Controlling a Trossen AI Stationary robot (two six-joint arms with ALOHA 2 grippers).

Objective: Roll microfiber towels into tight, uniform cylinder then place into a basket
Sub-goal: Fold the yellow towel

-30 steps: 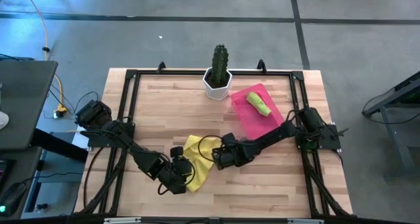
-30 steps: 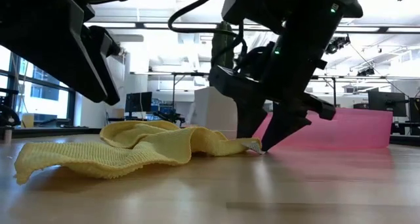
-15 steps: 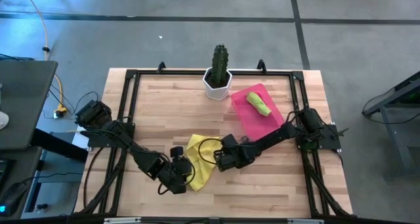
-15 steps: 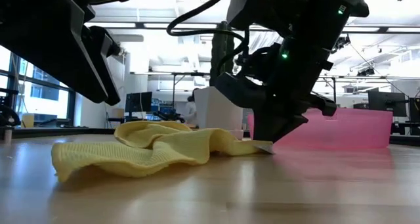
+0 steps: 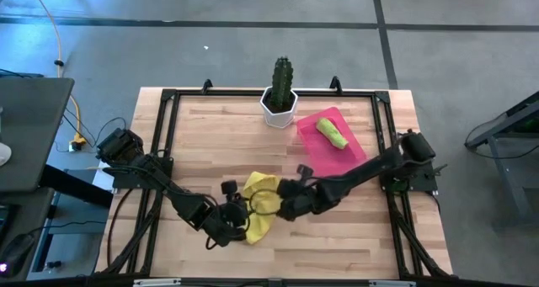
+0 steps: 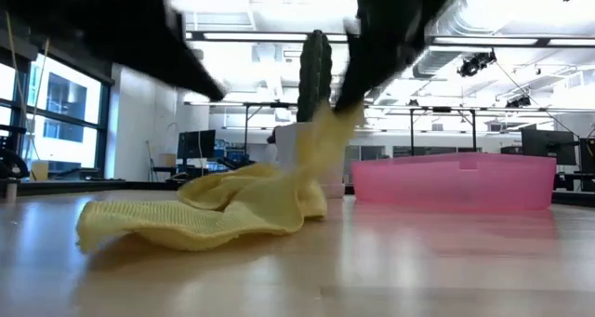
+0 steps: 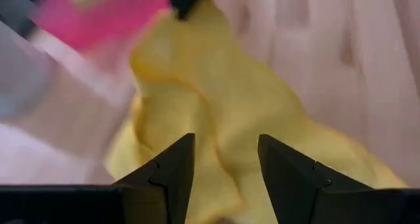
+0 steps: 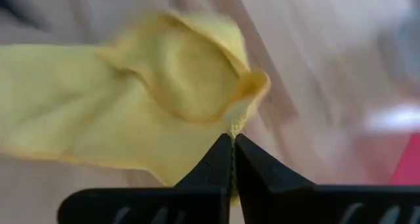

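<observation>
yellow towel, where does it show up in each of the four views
High view: yellow towel, front centre of table.
Low view, left of centre, one corner lifted.
Left wrist view, filling the middle.
Right wrist view, corner pinched.
Shared landmark: pink basket.

No text, label or number can be read anywhere (none legible in any view).

Rolled towel (image 5: 333,134) in basket (image 5: 316,151), right of pot (image 5: 279,107).

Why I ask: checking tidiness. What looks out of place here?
The yellow towel lies crumpled and unrolled on the table, one corner pinched up by the right gripper. The green towel sits rolled in the basket.
</observation>
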